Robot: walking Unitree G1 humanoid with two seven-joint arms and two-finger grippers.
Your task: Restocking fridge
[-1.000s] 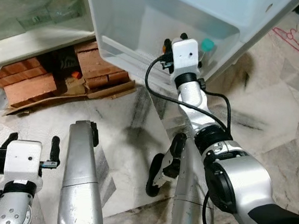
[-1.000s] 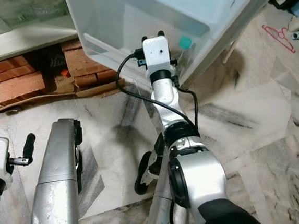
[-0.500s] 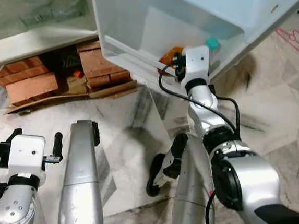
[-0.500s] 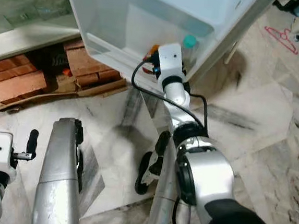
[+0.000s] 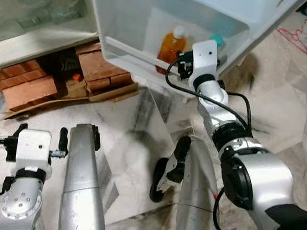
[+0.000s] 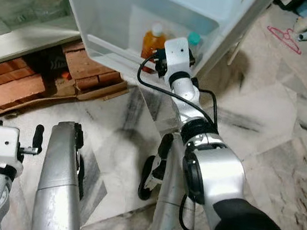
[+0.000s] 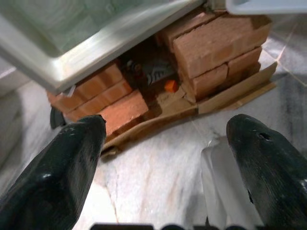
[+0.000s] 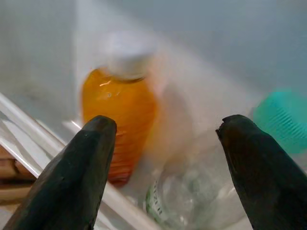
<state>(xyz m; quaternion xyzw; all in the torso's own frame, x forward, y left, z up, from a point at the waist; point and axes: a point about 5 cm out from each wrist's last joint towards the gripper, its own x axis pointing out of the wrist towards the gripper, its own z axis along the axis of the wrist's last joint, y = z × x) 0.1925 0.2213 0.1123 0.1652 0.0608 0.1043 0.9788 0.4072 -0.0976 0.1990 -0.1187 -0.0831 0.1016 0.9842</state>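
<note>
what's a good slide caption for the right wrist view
Open right end effector faces an upright orange bottle standing in the fridge door shelf.

One orange bottle (image 5: 169, 47), one clear bottle (image 8: 192, 201), one teal cap (image 5: 216, 40), two grippers (image 8: 163, 158) (image 7: 168, 153).

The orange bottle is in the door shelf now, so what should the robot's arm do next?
Probably pull the right gripper straight back. Its fingers are open, and the orange bottle stands upright on the door shelf beside a clear bottle.
</note>
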